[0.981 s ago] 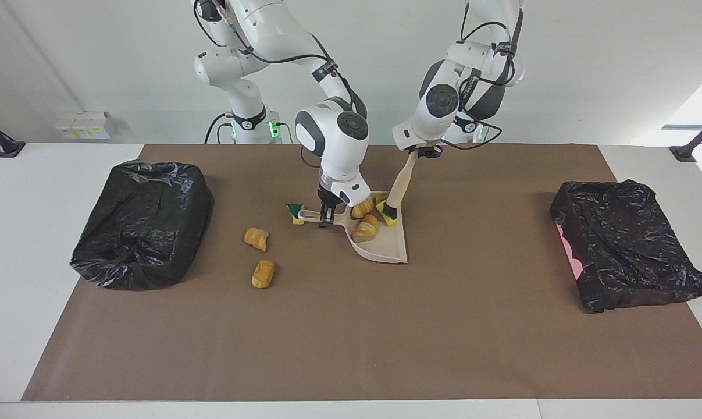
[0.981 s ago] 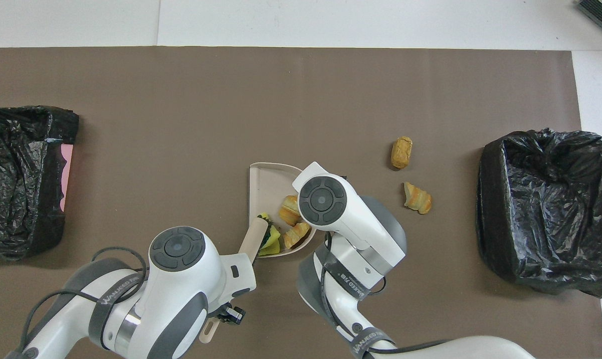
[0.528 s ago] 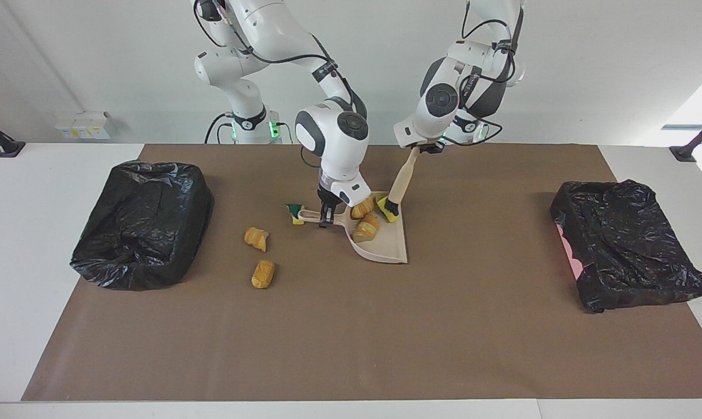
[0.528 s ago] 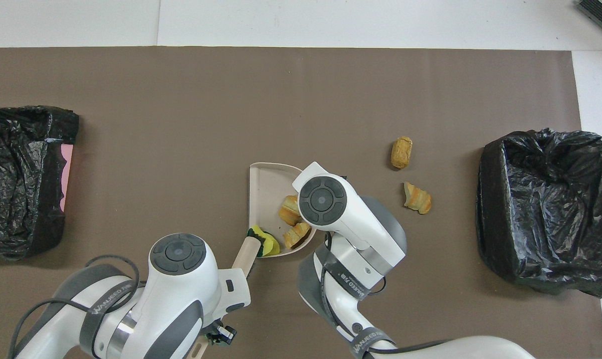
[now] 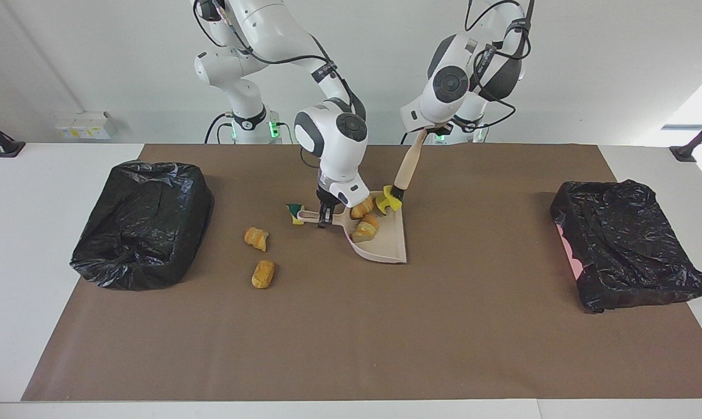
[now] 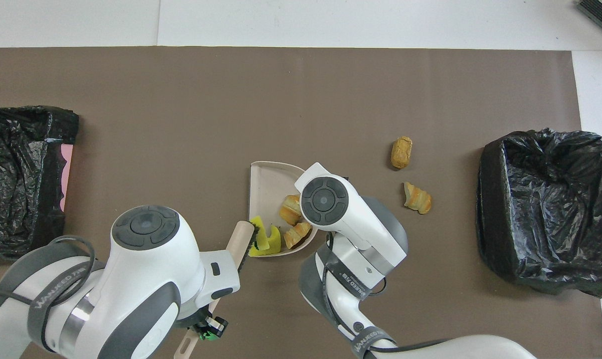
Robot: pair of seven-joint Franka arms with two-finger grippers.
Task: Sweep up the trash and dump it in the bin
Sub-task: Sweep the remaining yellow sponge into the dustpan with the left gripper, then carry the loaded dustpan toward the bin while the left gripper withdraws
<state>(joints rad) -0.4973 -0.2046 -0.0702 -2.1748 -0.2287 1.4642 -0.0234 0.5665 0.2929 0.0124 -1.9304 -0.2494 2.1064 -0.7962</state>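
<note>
— Two orange-brown bread-like lumps (image 5: 365,218) and a yellow sponge chunk (image 5: 392,199) lie in the beige plastic dustpan (image 5: 385,244); where's the rest?
— Two lumps (image 5: 259,256) on the brown mat toward the right arm's end.
— Grippers?
— Right gripper (image 5: 325,217) clamps the dustpan's handle; left gripper (image 5: 427,130) grips the beige brush (image 5: 406,167), closed.

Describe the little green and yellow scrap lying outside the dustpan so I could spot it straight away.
Start at the beige dustpan in the middle of the brown mat and follow its handle toward the right arm's end of the table. At the handle's tip lies the green-backed sponge scrap. It alone shows dark green; the two loose scraps nearby are orange-brown lumps.
</note>
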